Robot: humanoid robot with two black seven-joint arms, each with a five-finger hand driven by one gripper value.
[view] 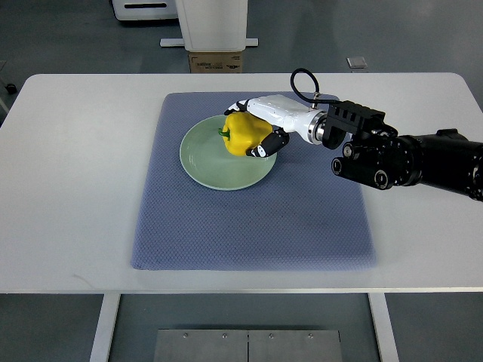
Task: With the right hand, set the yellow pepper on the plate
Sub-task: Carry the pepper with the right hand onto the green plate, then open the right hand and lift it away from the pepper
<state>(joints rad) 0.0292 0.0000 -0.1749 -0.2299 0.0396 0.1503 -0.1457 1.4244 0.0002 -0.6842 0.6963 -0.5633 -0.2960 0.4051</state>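
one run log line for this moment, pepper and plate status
right hand: shut on yellow pepper | pepper: over plate, contact unclear | mat: under plate | left hand: out of view

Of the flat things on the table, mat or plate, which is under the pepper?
The pale green plate: the yellow pepper, gripped by the right robot hand, sits over it.

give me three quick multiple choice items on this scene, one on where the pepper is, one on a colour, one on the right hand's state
1. Where is the yellow pepper?
A. over the plate
B. on bare table
C. off the mat

2. What colour is the mat?
A. red
B. blue-grey
C. yellow

3. What is the right hand doing?
A. resting open
B. curled, empty
C. gripping the pepper

Answers:
1 A, the pepper sits above the pale green plate's right part.
2 B, the cloth under the plate is blue-grey.
3 C, fingers wrap around the pepper.
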